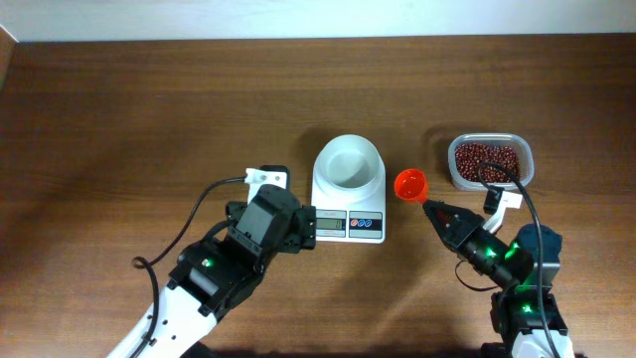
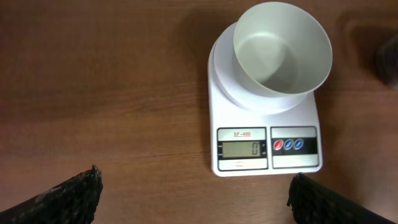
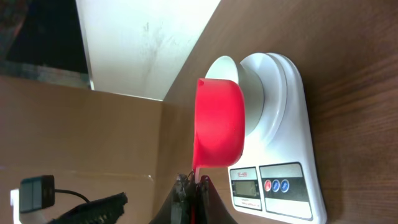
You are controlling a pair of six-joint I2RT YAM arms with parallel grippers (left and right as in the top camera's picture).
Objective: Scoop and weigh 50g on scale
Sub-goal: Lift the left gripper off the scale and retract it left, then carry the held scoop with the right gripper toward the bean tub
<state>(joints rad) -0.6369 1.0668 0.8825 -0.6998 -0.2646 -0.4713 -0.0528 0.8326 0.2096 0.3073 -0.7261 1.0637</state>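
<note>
Right of scale [image 1: 348, 227]: red scoop [image 1: 409, 184], bean tub [image 1: 450, 167], seemingly apart.

Soft even light; faint shadow beside the scale [image 2: 266, 122].

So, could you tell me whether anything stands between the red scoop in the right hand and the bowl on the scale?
Nothing visible does. The red scoop hangs just right of the scale, with nothing between it and the bowl.
</note>
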